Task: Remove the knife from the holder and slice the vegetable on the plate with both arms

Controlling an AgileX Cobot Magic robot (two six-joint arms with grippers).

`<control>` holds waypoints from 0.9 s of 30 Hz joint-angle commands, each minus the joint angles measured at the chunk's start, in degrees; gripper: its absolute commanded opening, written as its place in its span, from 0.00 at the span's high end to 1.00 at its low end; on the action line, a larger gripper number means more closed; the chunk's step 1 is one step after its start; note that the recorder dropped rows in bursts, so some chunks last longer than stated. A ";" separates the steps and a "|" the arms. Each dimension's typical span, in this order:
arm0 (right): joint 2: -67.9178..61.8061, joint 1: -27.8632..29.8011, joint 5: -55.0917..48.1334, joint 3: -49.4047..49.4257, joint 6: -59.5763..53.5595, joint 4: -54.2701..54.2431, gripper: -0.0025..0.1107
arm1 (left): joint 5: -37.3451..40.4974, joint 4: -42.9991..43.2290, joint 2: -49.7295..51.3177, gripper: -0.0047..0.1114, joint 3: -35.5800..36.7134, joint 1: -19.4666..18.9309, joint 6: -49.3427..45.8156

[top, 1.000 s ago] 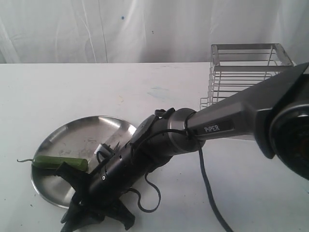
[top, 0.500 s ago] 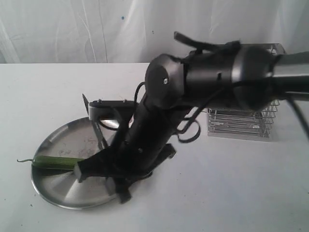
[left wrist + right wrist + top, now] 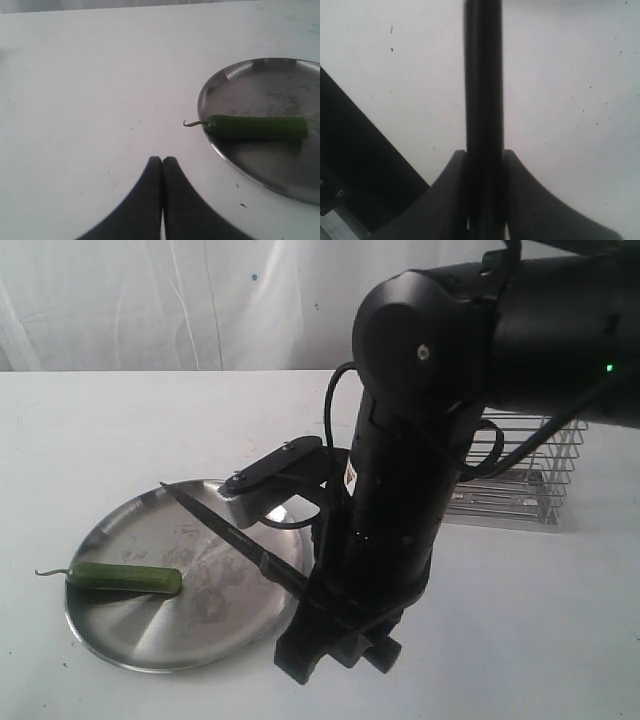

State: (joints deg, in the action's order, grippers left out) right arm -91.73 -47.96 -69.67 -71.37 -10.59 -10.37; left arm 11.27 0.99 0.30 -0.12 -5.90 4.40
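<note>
The green vegetable (image 3: 125,578) lies on the left part of the steel plate (image 3: 130,530), its stem past the rim. My right gripper (image 3: 318,605) is at the plate's right edge, shut on the black handle of the knife (image 3: 225,532). The dark blade slants up and left over the plate, clear of the vegetable. In the right wrist view the knife handle (image 3: 483,90) runs straight out from between the jaws of the right gripper (image 3: 484,155). My left gripper (image 3: 162,160) is shut and empty over bare table, apart from the vegetable (image 3: 255,127) and the plate (image 3: 215,85).
The wire holder (image 3: 540,485) stands at the back right, mostly hidden behind the bulky right arm (image 3: 430,440). A white curtain hangs behind the white table (image 3: 120,420). The left arm does not show in the exterior view.
The right arm has swung up and to the right, off the plate's near side. The knife now slants over the plate. The vegetable has stayed where it was.
</note>
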 commanded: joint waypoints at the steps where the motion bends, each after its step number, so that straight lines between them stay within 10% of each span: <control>1: 0.23 0.00 2.81 0.20 -0.92 -0.49 0.98 | -0.04 -0.06 -0.30 0.96 0.12 0.40 -1.73; 11: 0.23 0.00 -0.29 0.20 -5.42 -0.49 0.98 | -1.95 -0.99 -0.30 0.96 0.12 0.40 -1.06; 19: -1.68 0.00 -0.29 0.09 -5.92 -1.47 0.98 | -16.34 -25.81 -0.30 0.96 0.12 0.40 19.98; 25: -5.72 0.00 -0.29 -0.01 -6.59 -8.38 0.98 | -51.19 -32.48 3.93 0.96 -1.93 0.27 18.77; 27: -6.39 0.00 -0.29 -0.01 -7.49 -9.62 0.98 | -50.23 -32.85 8.04 0.96 -7.58 0.27 16.24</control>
State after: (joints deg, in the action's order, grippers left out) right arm -97.42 -47.96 -69.69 -71.37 -16.55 -17.24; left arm -31.65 -28.89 3.68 -1.85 -5.90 22.89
